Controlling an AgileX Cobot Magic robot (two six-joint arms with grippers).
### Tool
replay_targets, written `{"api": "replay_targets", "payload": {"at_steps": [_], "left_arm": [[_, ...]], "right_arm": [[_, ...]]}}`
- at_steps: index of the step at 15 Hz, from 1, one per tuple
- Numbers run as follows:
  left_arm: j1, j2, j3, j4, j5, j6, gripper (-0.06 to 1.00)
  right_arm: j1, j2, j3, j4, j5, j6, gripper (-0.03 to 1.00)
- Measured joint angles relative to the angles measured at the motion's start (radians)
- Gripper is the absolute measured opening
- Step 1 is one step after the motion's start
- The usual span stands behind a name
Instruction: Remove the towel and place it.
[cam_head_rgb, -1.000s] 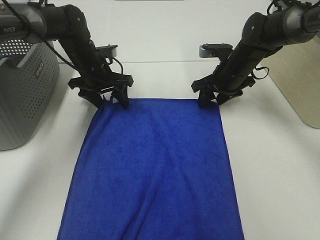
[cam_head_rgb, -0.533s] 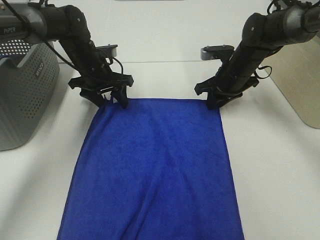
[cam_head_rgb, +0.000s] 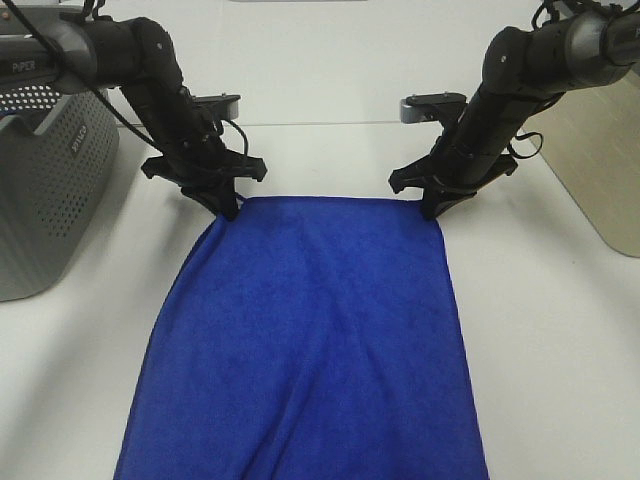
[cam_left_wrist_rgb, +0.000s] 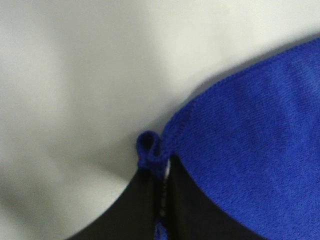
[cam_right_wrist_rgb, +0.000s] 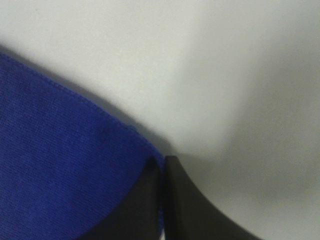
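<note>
Now both my tools are down at the far edge of the towel (cam_head_rgb: 310, 340), one on each far corner. My left tool (cam_head_rgb: 226, 207) is pinched shut on the far left corner. In its wrist view the two dark fingers (cam_left_wrist_rgb: 134, 215) meet with blue cloth squeezed between them, and a small hemmed loop (cam_left_wrist_rgb: 149, 150) of the same blue pokes out just past the pinch. A sliver of white shows in the seam between those fingers; I cannot tell what it is. My right tool (cam_head_rgb: 432, 208) is likewise clamped on the far right corner. Its wrist view shows both fingers pressed together, with only the thin blue edge of the towel caught in the line between them.

The towel lies spread on the white counter (cam_head_rgb: 560, 330) — a long blue rectangle running from my tools toward the near side of the high view, where the frame cuts it off. Its far edge runs nearly straight between the two tools. The left corner is drawn in and a little rounded where I grip it; the right corner keeps a sharper angle. Soft creases run lengthwise down the middle of the cloth.

A grey perforated basket (cam_head_rgb: 45, 190) stands on the counter off to the left, apart from the towel.
</note>
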Motion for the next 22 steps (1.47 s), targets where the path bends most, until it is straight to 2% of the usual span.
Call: {"api": "replay_targets", "payload": {"at_steps": [4, 9, 13, 17, 22], "left_arm": [[0.000, -0.001, 0.000, 0.000, -0.012, 0.085, 0.03], [-0.005, -0.005, -0.021, 0.050, -0.119, 0.093, 0.03], [-0.005, -0.005, -0.076, 0.083, -0.208, 0.093, 0.03], [-0.005, -0.005, -0.134, 0.149, -0.330, 0.097, 0.03], [-0.005, -0.005, -0.146, 0.218, -0.452, 0.105, 0.03]], "right_arm": [[0.001, -0.013, 0.006, -0.081, -0.050, 0.000, 0.02], [0.001, -0.014, 0.011, -0.157, -0.167, 0.000, 0.02], [0.001, -0.017, -0.082, -0.188, -0.198, 0.000, 0.02], [0.001, -0.017, -0.173, -0.193, -0.251, -0.014, 0.02], [0.001, -0.017, -0.186, -0.226, -0.357, -0.021, 0.02]]}}
